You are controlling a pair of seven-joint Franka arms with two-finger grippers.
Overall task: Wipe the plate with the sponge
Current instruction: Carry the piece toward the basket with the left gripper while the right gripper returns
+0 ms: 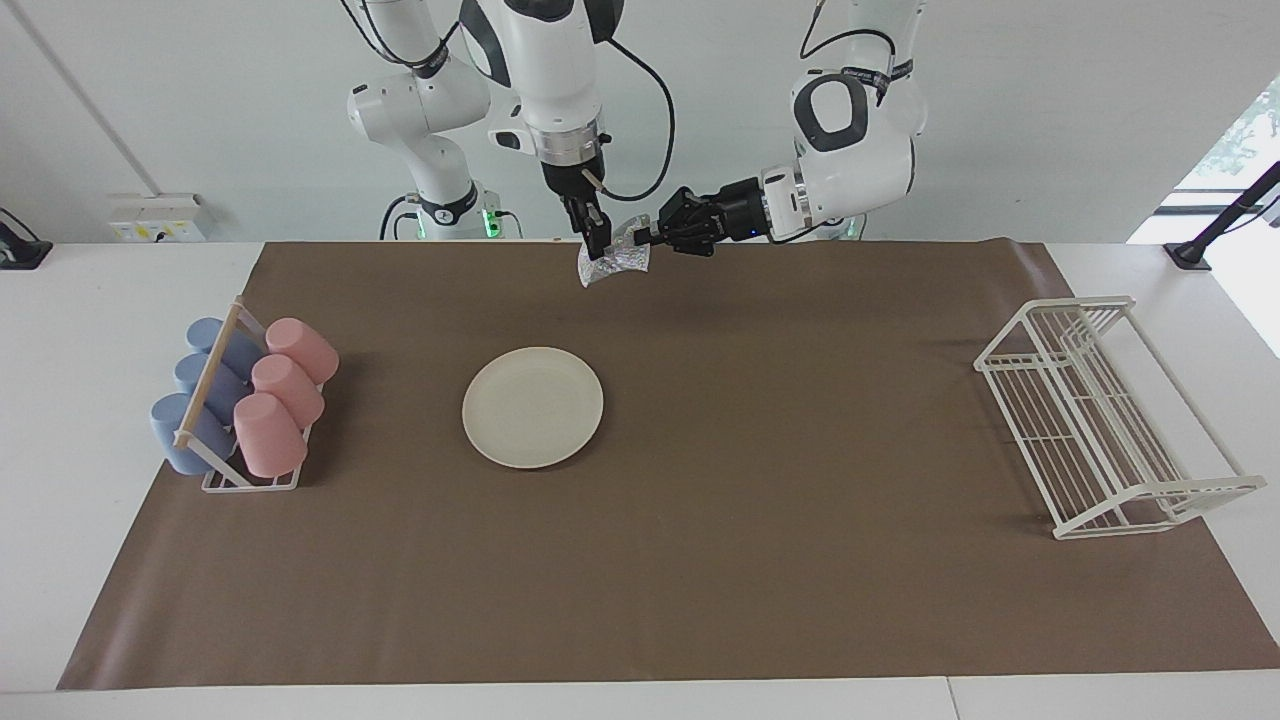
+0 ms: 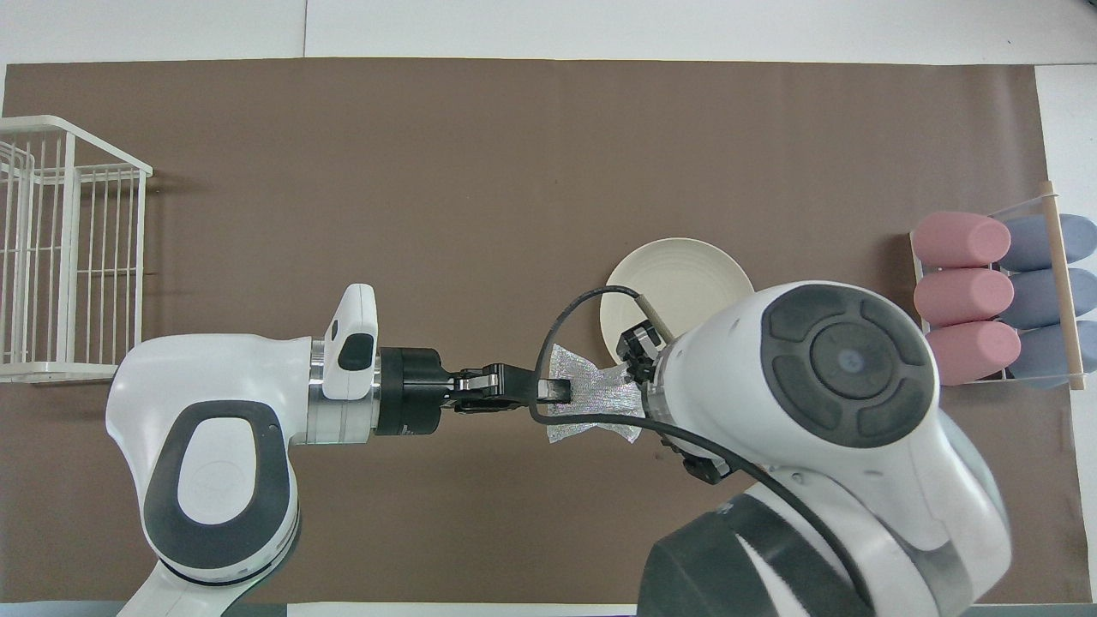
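The cream plate [image 1: 533,407] lies flat on the brown mat, partly hidden by my right arm in the overhead view [image 2: 686,274]. The silvery mesh sponge [image 1: 615,262] hangs in the air over the mat's edge nearest the robots, held by my left gripper. My right gripper [image 1: 597,240] points down and is opening beside it [image 2: 632,370]. My left gripper [image 1: 640,238] reaches in level from the side and is shut on one end of the sponge. Both are above the mat, off the plate.
A rack with pink cups [image 1: 285,395] and blue cups [image 1: 200,395] stands at the right arm's end of the table. A white wire rack [image 1: 1100,410] stands at the left arm's end. The brown mat [image 1: 800,560] covers the table.
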